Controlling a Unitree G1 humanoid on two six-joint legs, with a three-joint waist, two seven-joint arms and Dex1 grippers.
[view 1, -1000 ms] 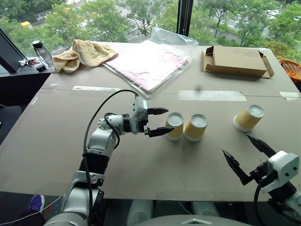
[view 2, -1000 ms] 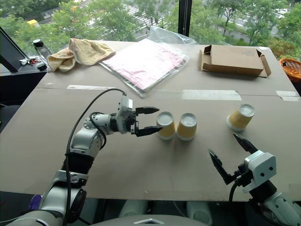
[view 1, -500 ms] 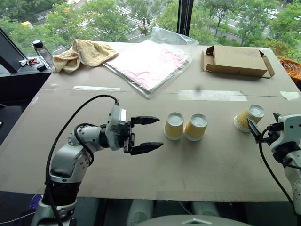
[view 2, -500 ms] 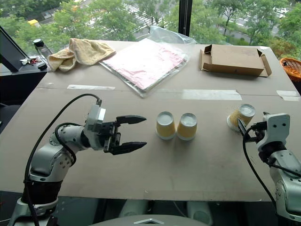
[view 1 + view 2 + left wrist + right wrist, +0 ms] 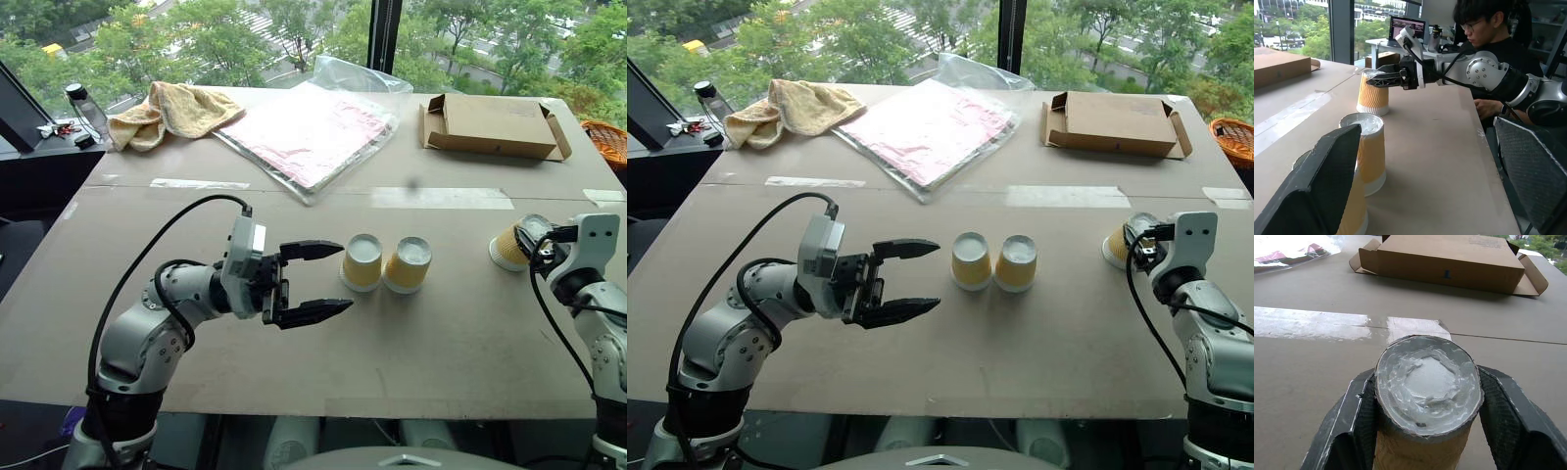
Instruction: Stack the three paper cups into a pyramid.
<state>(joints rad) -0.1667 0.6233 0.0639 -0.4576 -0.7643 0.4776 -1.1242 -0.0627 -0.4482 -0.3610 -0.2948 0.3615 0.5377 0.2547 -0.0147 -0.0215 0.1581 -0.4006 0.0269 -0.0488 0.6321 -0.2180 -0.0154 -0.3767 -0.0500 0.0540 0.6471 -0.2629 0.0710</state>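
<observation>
Right claw (image 5: 1425, 396) grips the third paper cup (image 5: 1426, 401) from both sides.

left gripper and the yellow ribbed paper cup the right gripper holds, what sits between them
The two other upside-down yellow ribbed paper cups, side by side on the table; the head views show this. The left gripper is open; the right gripper clamps the third cup.

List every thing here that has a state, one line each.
Left end effector: open, empty, beside the two cups.
Right end effector: shut on the third cup.
Two cups: upside down, side by side on the table.
Third cup: upside down, gripped, apart from the pair.
Cardboard box: flaps open.
Bottle: upright, capped.
</observation>
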